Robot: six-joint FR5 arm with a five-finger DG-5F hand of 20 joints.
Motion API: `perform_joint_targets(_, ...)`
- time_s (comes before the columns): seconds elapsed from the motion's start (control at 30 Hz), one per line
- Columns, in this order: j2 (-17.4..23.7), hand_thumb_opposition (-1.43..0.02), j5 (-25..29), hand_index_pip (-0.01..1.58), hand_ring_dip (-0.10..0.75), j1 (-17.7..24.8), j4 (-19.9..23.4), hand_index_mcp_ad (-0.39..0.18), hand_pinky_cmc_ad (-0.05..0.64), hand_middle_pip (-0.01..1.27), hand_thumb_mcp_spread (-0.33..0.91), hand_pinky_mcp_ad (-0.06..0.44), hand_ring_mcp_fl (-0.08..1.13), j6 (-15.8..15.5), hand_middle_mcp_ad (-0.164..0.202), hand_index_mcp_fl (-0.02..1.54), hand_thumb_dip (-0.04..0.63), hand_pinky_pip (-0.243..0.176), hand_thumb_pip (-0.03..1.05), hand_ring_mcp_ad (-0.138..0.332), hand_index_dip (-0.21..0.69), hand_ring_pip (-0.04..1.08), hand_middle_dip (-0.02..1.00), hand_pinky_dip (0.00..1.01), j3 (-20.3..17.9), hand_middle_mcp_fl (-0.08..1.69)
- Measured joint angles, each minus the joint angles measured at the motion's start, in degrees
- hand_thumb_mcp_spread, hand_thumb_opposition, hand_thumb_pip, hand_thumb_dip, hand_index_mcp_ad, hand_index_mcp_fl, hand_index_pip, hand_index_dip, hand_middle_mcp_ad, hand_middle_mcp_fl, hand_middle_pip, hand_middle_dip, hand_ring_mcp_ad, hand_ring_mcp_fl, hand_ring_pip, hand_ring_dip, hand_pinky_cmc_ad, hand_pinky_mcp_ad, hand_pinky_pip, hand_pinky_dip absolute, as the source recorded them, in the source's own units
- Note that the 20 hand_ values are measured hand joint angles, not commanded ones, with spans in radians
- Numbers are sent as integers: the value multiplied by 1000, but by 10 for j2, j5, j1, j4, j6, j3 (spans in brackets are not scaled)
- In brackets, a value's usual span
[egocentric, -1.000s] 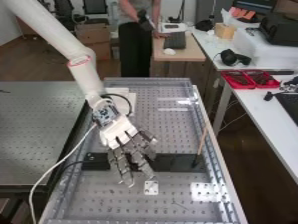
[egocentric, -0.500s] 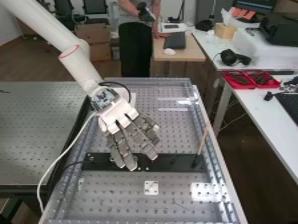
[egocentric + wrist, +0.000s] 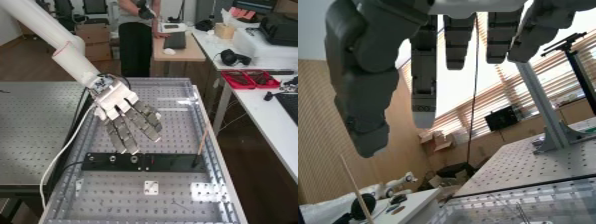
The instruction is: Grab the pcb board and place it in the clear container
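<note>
White at the palm and dark grey along the fingers (image 3: 122,136), the hand (image 3: 116,99) hangs left of the centre of the high view. We see its fingers nearly straight and spread apart, gripping nothing; in the wrist view, too, they reach out with gaps between them. The white arm (image 3: 48,31) slants in from the upper left of the frame, and a pale cable (image 3: 65,150) loops down on the left.

Below the fingertips, across the lower middle of the frame, a long black plate (image 3: 173,162) lies on the perforated metal desk (image 3: 120,197). Round fittings sit in its left part, and a thin wooden stick (image 3: 202,142) leans up from its right end. Just below the plate we find a small white square piece (image 3: 151,188) with dark holes — whether it is the pcb board, we cannot tell. A see-through rim (image 3: 214,160) runs down the right side; we cannot say whether it belongs to the clear container.

Further out, another perforated table (image 3: 40,130) fills the left of the frame, while red trays (image 3: 238,80) sit on a white table (image 3: 256,107) at the right. Through the wrist view we also make out an upright metal post (image 3: 539,100) and slatted blinds (image 3: 487,106) beyond.
</note>
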Motion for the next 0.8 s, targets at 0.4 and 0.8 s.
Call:
perform_joint_targets(0.4,-8,-763,5,1182,51,-1,-26,-87,239,127,581,138,33,28,28,340,188,-61,318,176,195,87,157,190,10,75)
perform_joint_targets(0.8,-47,-763,28,1171,51,0,-138,-87,243,127,581,138,33,115,28,339,188,-61,316,176,197,87,157,190,51,72)
